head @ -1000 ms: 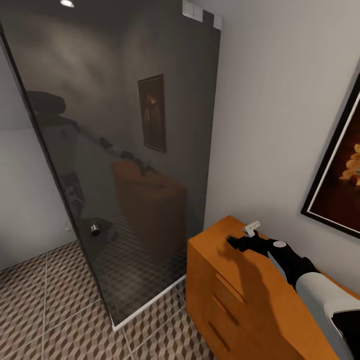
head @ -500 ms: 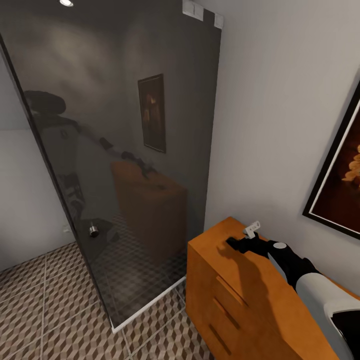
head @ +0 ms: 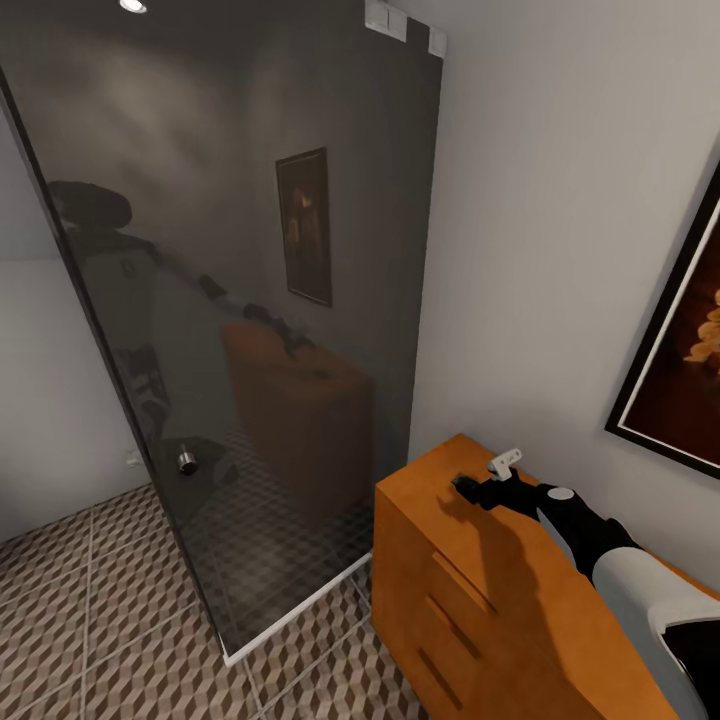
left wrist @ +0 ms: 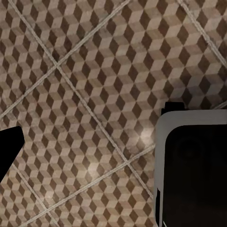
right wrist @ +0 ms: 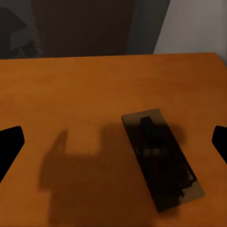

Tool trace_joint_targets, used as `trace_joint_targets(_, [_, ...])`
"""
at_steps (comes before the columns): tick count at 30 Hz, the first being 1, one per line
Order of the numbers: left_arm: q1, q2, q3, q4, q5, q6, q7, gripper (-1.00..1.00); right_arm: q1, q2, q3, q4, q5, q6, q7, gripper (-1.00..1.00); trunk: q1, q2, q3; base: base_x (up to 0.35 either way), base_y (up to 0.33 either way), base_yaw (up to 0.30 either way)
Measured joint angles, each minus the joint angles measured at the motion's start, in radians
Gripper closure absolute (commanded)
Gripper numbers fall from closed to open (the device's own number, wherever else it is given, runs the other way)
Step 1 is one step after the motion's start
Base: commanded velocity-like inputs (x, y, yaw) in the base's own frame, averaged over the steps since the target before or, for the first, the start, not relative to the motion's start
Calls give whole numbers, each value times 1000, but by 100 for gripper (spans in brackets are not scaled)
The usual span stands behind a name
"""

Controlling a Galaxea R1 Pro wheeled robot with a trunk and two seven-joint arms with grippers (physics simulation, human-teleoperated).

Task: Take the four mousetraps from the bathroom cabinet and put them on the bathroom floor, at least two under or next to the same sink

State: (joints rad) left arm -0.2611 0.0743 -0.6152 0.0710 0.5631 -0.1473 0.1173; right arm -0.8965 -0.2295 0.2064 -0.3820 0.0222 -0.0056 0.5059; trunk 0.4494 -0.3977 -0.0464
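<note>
My right end effector hung wide open and empty over the cabinet; one mousetrap lay flat on its top between my fingers. Left end effector's opening: cannot tell.

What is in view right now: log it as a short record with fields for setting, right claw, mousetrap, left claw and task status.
setting: bathroom with cube-patterned tiled floor, dark glass panel, orange-brown cabinet, framed picture on the wall
right claw: right claw open above the cabinet top, fingertips spread wide in its wrist view
mousetrap: one mousetrap lying flat on the cabinet top, between and ahead of the open fingers, not gripped
left claw: left claw over the floor tiles, state unclear
task status: no trap seen on the floor yet
</note>
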Motion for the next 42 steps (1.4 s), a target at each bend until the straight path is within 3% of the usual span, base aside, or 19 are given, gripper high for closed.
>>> trace_joint_targets(42, [0,0,0,0,0,0,0,-100,0,0,-1,10,-1,-32,1,-100,0,0,0,13,-30,0])
